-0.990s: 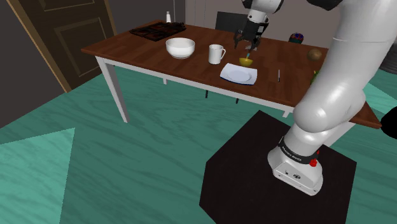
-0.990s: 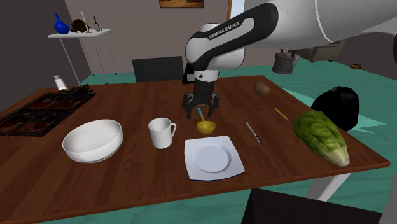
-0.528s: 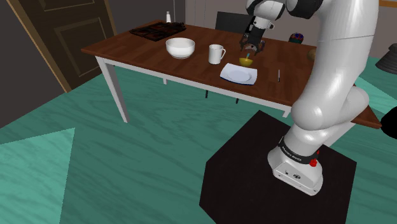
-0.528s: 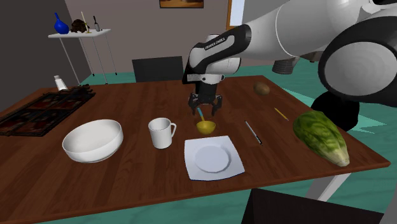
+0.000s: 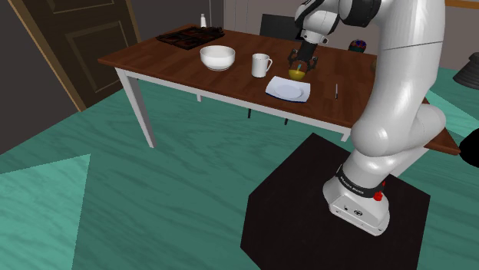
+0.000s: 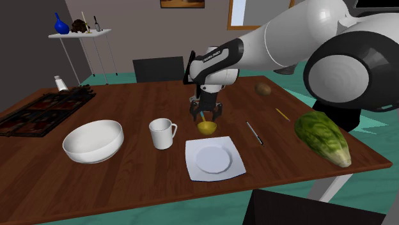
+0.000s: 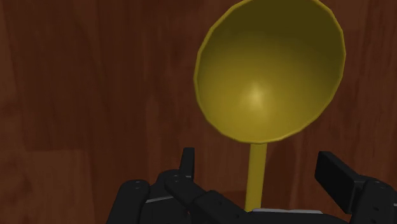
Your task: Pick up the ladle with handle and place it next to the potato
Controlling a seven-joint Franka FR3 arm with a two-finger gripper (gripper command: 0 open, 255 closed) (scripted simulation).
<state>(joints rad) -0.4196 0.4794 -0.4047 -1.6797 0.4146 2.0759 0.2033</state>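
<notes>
The wooden table [image 6: 128,182] carries bowl [image 6: 93,140], mug [image 6: 162,133], plate [image 6: 214,158], ladle [image 6: 206,126], potato [image 6: 263,89], lettuce [image 6: 323,137].

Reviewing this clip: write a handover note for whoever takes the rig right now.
Gripper: open, low over the table, fingers either side of the yellow ladle's handle, not touching it.
Ladle: lying on the table beside the white plate, not lifted.
Potato: farther toward the second exterior view's right, apart from the ladle.
Done: approach, alignment.
Left: close on the handle, lift, set down next to the potato.
</notes>
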